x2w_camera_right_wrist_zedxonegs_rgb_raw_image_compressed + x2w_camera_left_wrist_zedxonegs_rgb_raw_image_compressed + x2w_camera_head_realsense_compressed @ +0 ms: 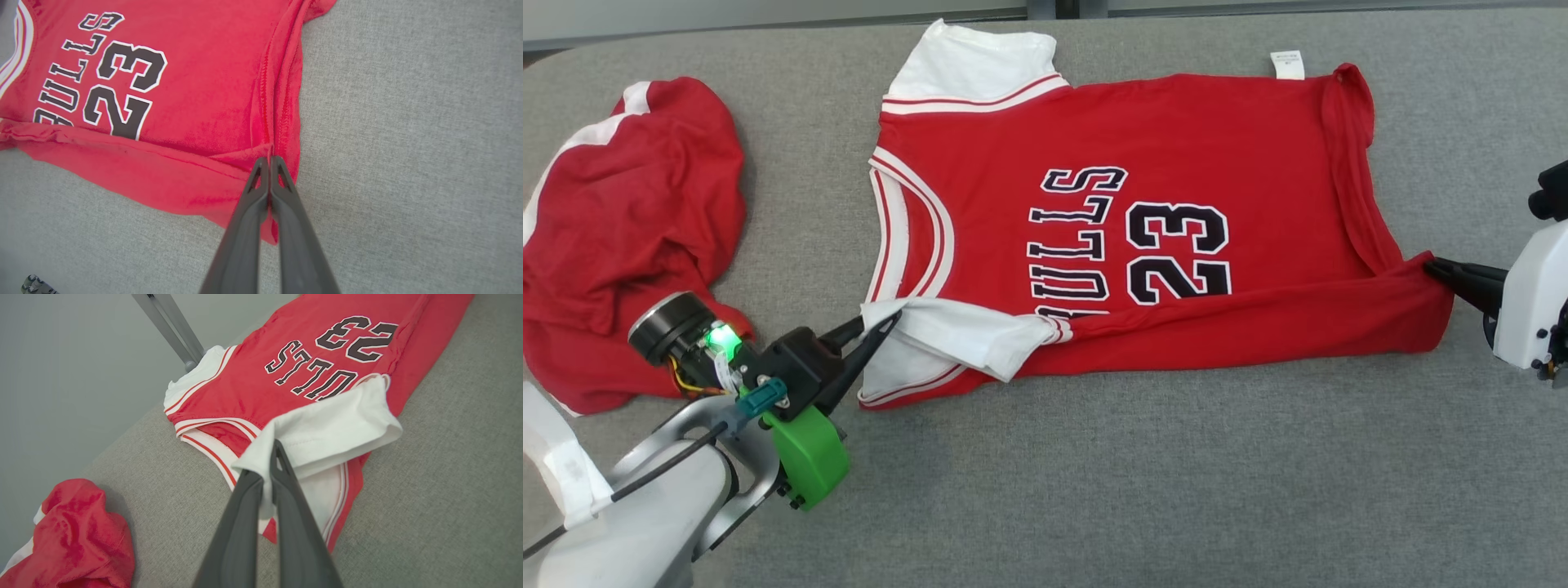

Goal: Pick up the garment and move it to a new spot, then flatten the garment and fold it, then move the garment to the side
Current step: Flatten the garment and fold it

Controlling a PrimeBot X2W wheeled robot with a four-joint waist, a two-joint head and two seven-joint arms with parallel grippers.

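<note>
Head view: garment (1143, 220) flat on grey surface (1094, 490), long axis running left gripper (890, 317) to right gripper (1429, 265)
Left wrist view: pinching white sleeve (327, 428), closed
Right wrist view: closed on red hem corner (291, 151), near edge

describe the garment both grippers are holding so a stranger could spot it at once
On the grey padded surface, look at the middle, where a red jersey lies spread out. Unlike the crumpled red garment to its left, it shows BULLS and 23 in black lettering.
</note>
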